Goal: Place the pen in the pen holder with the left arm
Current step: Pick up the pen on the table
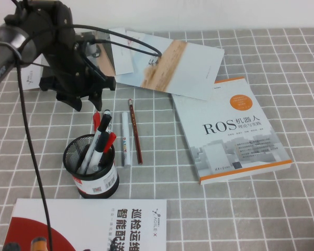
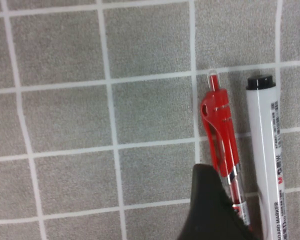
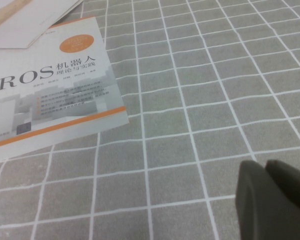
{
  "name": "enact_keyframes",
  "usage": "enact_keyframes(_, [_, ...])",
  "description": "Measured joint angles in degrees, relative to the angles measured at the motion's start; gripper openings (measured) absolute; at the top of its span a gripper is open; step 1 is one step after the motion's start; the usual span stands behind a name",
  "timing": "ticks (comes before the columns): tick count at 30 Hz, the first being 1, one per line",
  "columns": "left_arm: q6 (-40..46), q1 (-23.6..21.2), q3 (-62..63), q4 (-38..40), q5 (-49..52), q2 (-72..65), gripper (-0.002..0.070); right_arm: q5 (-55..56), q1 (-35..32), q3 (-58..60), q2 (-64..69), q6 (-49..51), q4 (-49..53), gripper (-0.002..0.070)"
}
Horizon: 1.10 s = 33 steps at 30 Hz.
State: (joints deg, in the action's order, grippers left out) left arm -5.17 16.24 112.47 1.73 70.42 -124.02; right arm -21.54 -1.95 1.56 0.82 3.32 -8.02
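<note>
The red pen (image 2: 220, 132) with its red clip lies flat on the checked cloth; in the high view its upper end (image 1: 96, 121) shows just behind the pen holder (image 1: 92, 168). The holder is a black mesh cup with a red-and-white label and has several markers standing in it. My left gripper (image 1: 88, 103) hovers over the pen's far end. It is open and empty: one black finger (image 2: 210, 210) sits beside the pen and the other shows at the frame edge. My right gripper (image 3: 262, 167) is shut, empty, low over bare cloth.
A white board marker (image 2: 267, 145) with a black cap lies right beside the pen. Another white marker (image 1: 125, 140) and a dark red-brown pencil (image 1: 135, 132) lie right of the holder. A ROS book (image 1: 227, 130), papers (image 1: 172, 63) and a red-white booklet (image 1: 94, 225) lie around.
</note>
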Motion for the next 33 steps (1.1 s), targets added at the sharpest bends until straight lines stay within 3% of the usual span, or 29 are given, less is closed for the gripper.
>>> enact_keyframes(33, [-4.2,1.5,0.1,-2.9,-0.1,-5.9,0.0347,0.0,0.0,0.0,0.0,0.0,0.0,-0.0015])
